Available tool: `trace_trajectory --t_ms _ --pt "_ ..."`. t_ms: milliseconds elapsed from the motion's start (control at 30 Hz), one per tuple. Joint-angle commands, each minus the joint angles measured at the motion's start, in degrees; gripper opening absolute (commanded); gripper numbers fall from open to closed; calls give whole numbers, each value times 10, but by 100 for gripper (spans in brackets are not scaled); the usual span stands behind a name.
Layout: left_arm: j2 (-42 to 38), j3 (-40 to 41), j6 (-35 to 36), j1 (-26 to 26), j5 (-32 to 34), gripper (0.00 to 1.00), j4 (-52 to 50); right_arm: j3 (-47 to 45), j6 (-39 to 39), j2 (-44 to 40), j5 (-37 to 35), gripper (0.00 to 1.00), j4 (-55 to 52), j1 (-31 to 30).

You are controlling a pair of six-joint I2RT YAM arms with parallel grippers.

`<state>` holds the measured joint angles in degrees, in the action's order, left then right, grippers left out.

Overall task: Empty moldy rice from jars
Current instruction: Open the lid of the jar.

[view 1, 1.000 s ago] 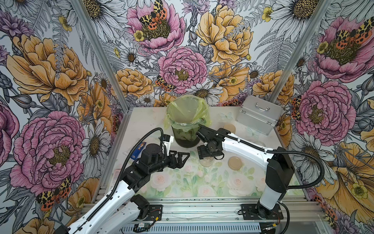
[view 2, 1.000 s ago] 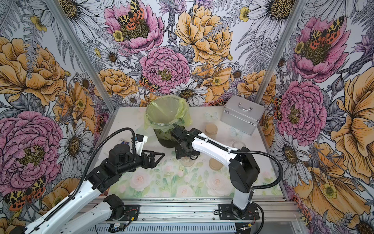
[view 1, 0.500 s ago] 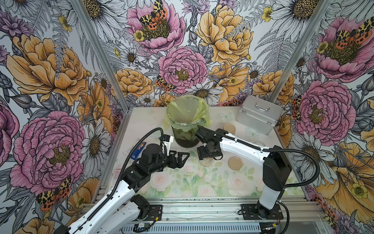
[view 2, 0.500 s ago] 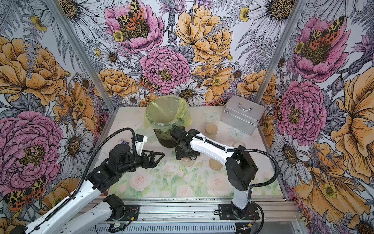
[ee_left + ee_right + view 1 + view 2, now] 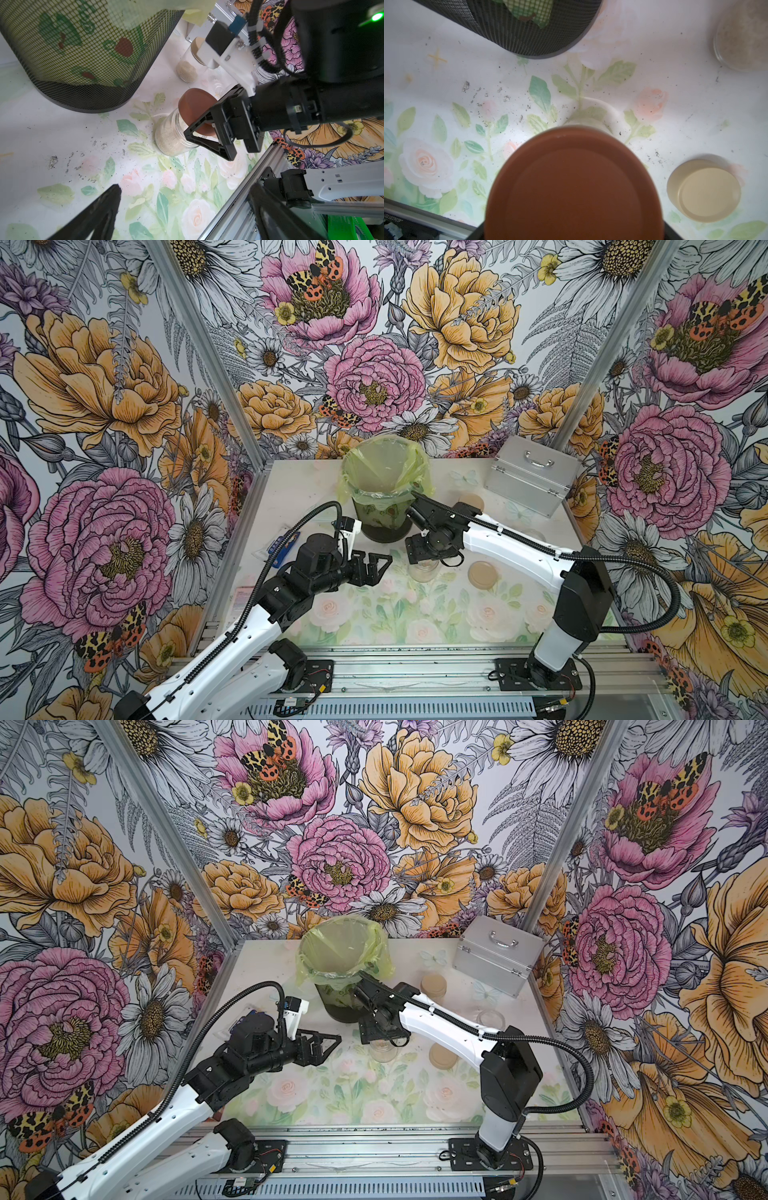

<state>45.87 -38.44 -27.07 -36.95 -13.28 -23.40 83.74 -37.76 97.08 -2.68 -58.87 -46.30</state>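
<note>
- The left pincer hovers at near left above the surface, its jaws spread with nothing between them.
- Near right, 1 loose beige lid lies flat by itself.
- At the centre stands the jar being worked on, upright and about half full of the moldy rice.
- The right pincer reaches down over this jar, its jaws wide on either side of the reddish-brown lid and apparently pinching its rim.
- Judged from this, the step in hand is uncapping, and nothing from this jar has been tipped out.
- The next move calls for carrying the lid, already lifted off the jar, aside and setting it down.
- Further right, an open jar stands alone; whether it has been emptied I cannot tell.
- Beyond the centre jar is the mesh bin with its yellow-green bag, where the rice must go.
- Far right, a beige-lidded jar holds rice, just before a silver case.
</note>
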Motion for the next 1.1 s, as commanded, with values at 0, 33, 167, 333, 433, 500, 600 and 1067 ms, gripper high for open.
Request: trace_trajectory --t_ms 0,33,167,333,433,500,600,1067 --pt "15 -28 21 -16 1 99 16 -7 -12 -33 12 82 11 5" --pt "21 -33 23 -22 2 99 16 -10 -13 -40 13 82 11 5" --pt "48 -52 33 -48 13 99 16 -22 -18 -65 15 82 11 32" --pt "77 -69 48 -78 30 99 16 -29 -17 -68 19 82 12 37" --pt "74 -68 46 -78 34 99 22 -32 -19 -58 19 82 14 32" --pt "68 -66 45 -77 35 99 22 -33 -18 -51 8 81 15 24" --pt "62 -61 44 -76 30 99 21 -42 -21 -52 0 82 19 25" --pt "77 -45 56 -94 24 98 29 -107 -26 -115 -25 82 21 86"
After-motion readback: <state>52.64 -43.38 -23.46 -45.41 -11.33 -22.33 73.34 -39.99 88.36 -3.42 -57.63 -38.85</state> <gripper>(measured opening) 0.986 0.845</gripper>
